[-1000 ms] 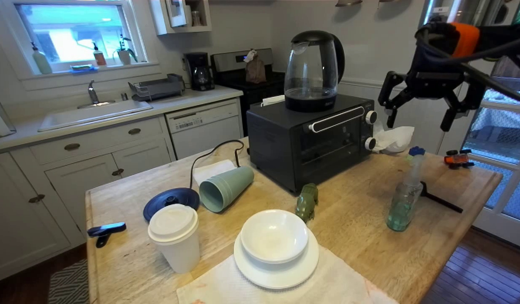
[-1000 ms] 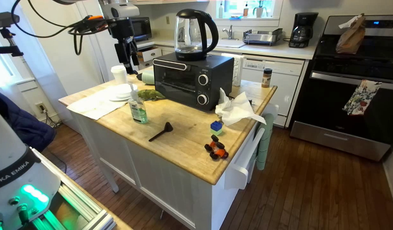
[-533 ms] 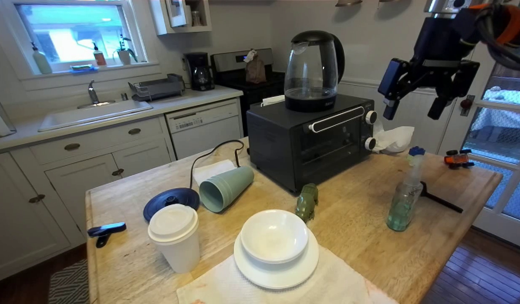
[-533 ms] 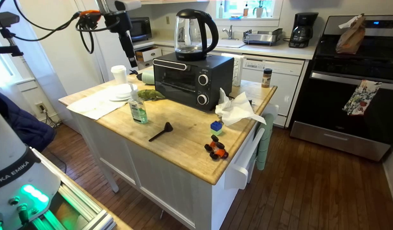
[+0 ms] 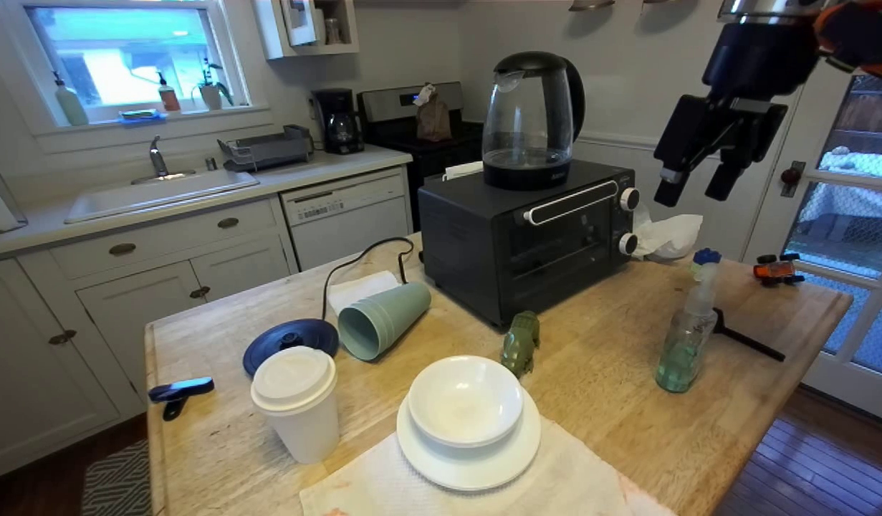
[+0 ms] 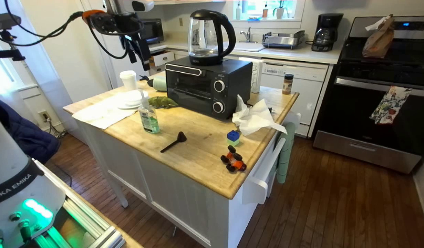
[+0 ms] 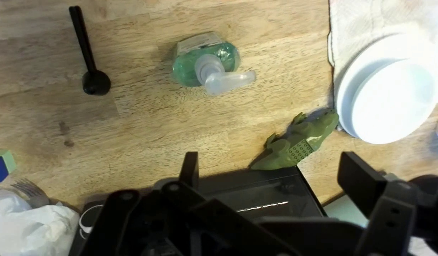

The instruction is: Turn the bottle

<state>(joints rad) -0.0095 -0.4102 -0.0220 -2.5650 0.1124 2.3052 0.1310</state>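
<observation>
Presently: bottle, transparent, green-tinted, pump-topped, stands upright on wooden surface, near black spoon-shaped utensil. Tool hangs above, jaws apart, well clear of bottle. Green toy animal sits between toaster oven and white bowl.

Decent bare gap of worktop between bottle and toaster oven (tall kettle on top tho), green toy crowding one end.
</observation>
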